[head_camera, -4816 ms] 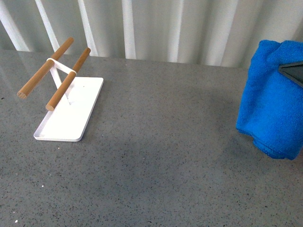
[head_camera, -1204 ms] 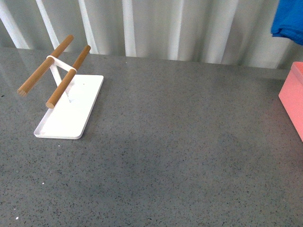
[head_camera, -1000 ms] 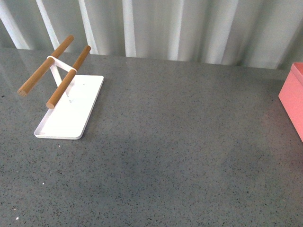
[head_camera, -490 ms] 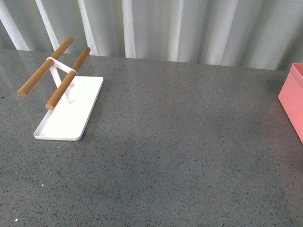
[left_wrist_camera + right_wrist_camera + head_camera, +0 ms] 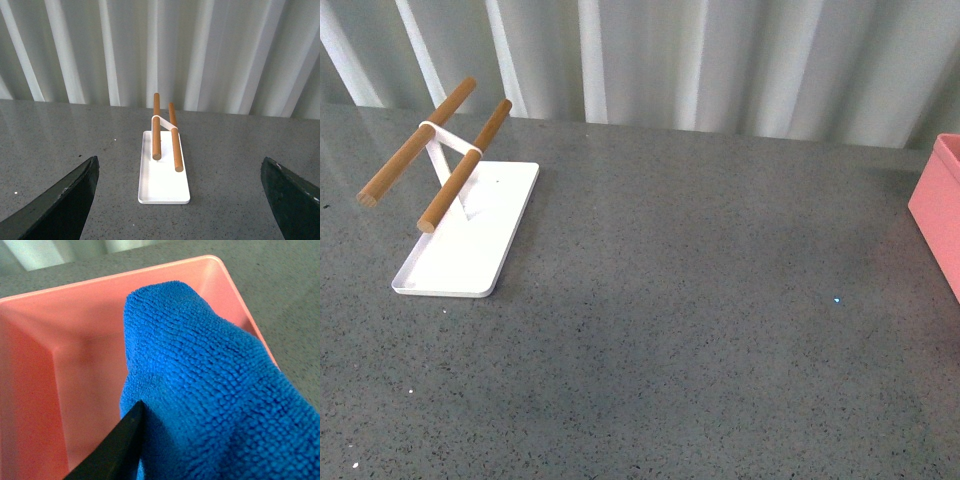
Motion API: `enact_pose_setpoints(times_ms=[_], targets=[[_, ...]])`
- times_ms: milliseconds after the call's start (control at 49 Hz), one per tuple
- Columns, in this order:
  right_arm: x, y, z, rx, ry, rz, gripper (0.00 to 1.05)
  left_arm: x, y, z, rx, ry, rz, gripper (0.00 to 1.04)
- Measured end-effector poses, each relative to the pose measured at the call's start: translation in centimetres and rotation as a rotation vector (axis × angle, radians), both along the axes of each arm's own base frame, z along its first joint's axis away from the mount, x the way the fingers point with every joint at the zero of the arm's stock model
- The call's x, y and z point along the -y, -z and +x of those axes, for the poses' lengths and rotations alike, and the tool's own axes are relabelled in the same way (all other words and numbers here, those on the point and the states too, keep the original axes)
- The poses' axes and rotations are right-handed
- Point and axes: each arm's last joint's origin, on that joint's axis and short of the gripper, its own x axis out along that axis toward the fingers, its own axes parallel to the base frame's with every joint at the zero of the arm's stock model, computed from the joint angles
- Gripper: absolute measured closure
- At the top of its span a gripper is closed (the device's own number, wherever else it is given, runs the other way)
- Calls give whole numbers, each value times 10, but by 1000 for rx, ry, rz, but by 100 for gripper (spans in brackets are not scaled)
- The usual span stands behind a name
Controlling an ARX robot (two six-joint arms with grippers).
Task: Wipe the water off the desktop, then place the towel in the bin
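In the right wrist view the bright blue fluffy towel (image 5: 210, 385) fills most of the picture, bunched and hanging over the open inside of the salmon-pink bin (image 5: 60, 340). My right gripper is shut on the towel; only one dark finger (image 5: 117, 450) shows against the cloth. In the front view just a corner of the bin (image 5: 940, 210) shows at the right edge on the dark grey speckled desktop (image 5: 700, 300), and neither arm nor towel is seen there. My left gripper (image 5: 180, 200) hangs open above the desktop (image 5: 230, 170), nothing between its wide-set fingers.
A white tray (image 5: 470, 240) carrying two wooden rods (image 5: 415, 155) on a white stand sits at the desktop's left. It lies straight ahead of the left gripper as the white tray (image 5: 164, 180). A pale corrugated wall (image 5: 670, 60) runs behind the desktop.
The towel and right gripper rose and moved right, leaving the front view about a second ago. The bin they had covered came into sight. The front view has stayed still since.
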Motion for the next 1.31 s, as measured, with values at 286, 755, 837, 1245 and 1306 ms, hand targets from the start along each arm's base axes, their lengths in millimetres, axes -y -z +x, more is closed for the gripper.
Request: enact_pose_setpoints(times_ms=[286,755,837,1245,1306], targets=[[9,4,-6,-271,228,29,5,0,0,0,0,0,0,7],[7,1,14,-191,69,200,7,0,0,0,0,0,0,7],[-1,-5,16,-154,25,313,7,0,0,0,0,0,0,7],[4,-17,10,-306,190,388,7,0,0,0,0,0,0,7],[4,-14,8,-337,207,400,7,0,0,0,0,0,0,7]])
